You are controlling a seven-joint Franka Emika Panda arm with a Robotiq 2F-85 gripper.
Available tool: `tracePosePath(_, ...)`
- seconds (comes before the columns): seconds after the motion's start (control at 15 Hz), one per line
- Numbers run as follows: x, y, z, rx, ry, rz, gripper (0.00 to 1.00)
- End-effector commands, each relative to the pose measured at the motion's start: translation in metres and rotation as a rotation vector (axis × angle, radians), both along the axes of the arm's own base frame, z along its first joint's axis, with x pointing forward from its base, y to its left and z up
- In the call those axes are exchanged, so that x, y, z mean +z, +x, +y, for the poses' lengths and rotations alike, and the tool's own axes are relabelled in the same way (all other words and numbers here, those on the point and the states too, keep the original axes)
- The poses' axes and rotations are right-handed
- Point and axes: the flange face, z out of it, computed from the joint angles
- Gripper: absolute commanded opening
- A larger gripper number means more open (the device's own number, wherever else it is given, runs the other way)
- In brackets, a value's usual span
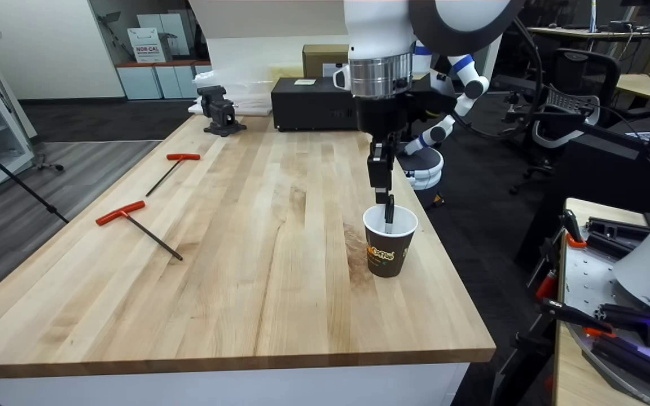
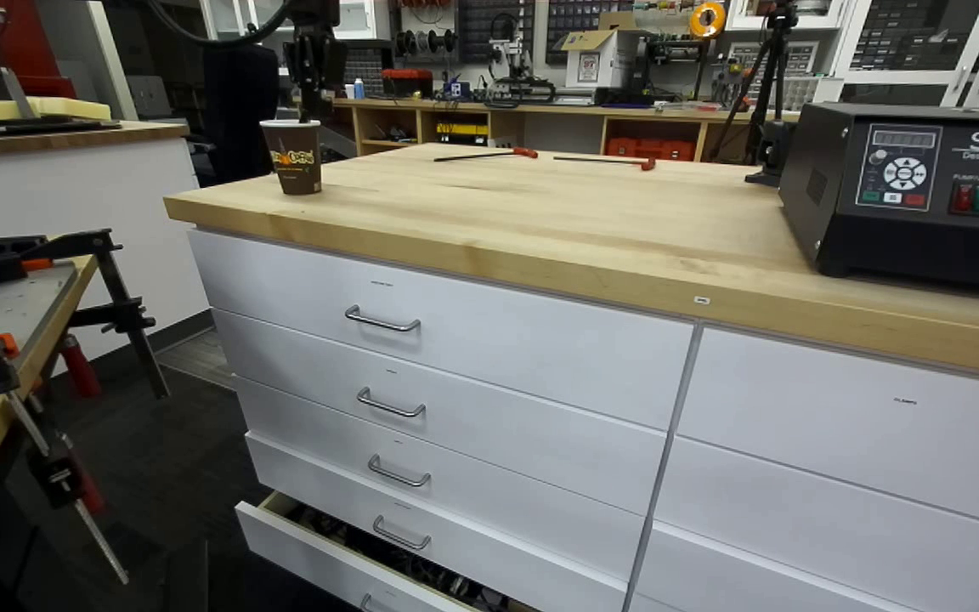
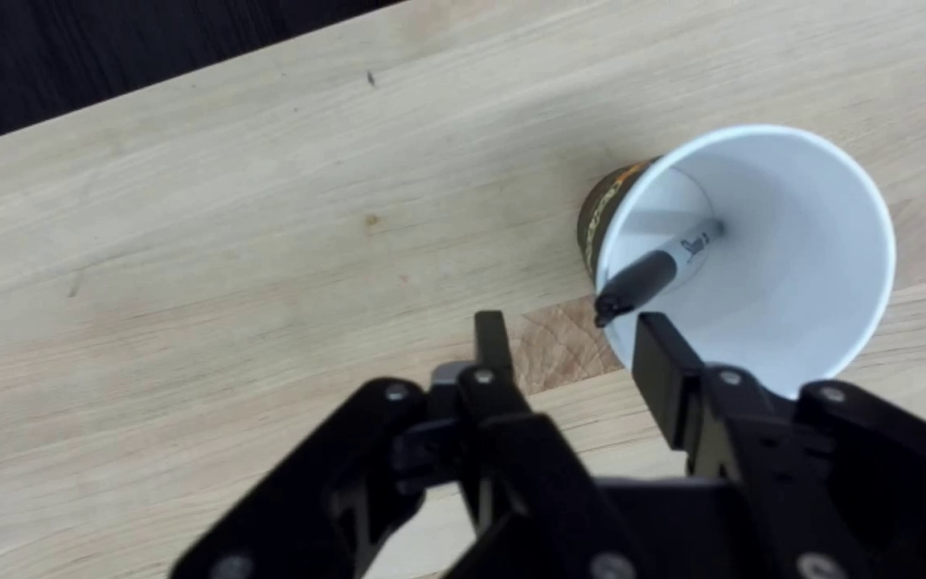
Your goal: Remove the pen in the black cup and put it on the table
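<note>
Gripper (image 3: 573, 326) spread, pen (image 3: 644, 276) tilted in black cup (image 3: 801, 241), table (image 1: 280, 282) edge close by (dark floor (image 1: 466, 220) beyond), roomier opposite.

Over there the gripper (image 3: 574, 326) points straight down, its two black fingers (image 3: 666, 376) held apart; just above it sits the silver wrist collar (image 1: 380, 77), and above that, the white arm (image 1: 377, 34).

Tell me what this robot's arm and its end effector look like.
The smooth, rounded white arm has a dark grey band and silver metal collar. A dark cable loops beside it. The black, two-fingered end effector shows pale, round screw heads.
</note>
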Motion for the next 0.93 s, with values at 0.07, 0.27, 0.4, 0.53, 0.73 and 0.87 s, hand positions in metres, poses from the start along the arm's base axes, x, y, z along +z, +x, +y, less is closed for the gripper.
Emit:
tracePosePath(0.07,0.005,0.001,0.0,-0.019,-0.006,0.01,0.83)
tracePosePath(0.27,0.006,0.0,-0.001,-0.031,-0.009,0.02,1.0)
tracePosePath(0.4,0.006,-0.002,-0.002,-0.042,-0.007,0.035,1.0)
tracePosePath(0.53,0.005,-0.005,-0.004,-0.048,-0.012,0.053,1.0)
tracePosePath(0.73,0.004,-0.008,-0.005,-0.054,-0.02,0.077,0.93)
tracePosePath(0.87,0.004,-0.009,-0.005,-0.051,-0.019,0.077,0.67)
